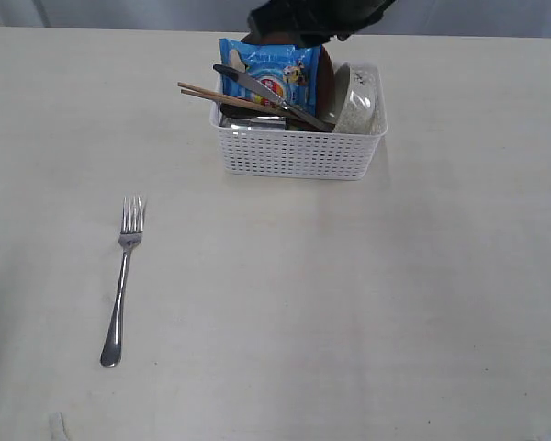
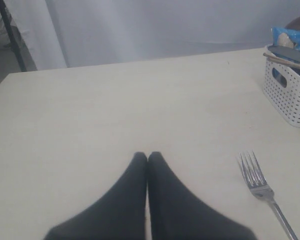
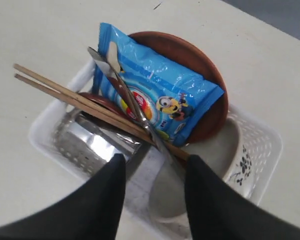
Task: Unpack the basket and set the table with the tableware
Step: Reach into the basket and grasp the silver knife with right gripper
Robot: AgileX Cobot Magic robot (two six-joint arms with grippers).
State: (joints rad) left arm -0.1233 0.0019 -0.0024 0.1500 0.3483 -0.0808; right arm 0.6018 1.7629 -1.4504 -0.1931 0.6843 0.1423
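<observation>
The white basket (image 1: 298, 152) stands at the table's (image 1: 367, 303) far middle. In it are the steel knife (image 3: 125, 90), wooden chopsticks (image 3: 75, 97), steel cup (image 3: 87, 140), off-white bowl (image 3: 230, 155), round brown plate (image 3: 195, 57) and a dark red spoon (image 3: 102, 101) mostly hidden under the chopsticks. My right gripper (image 3: 155, 162) hovers open over the basket, its fingers still well above the knife's handle end. The steel fork (image 1: 122, 280) lies on the table at the left. My left gripper (image 2: 147, 156) is shut and empty, high over the table.
A blue snack packet (image 3: 155, 95) leans on the plate under the knife. The right arm (image 1: 303, 16) shows as a dark mass behind the basket. The left gripper is out of the exterior view. A grey curtain hangs behind the table.
</observation>
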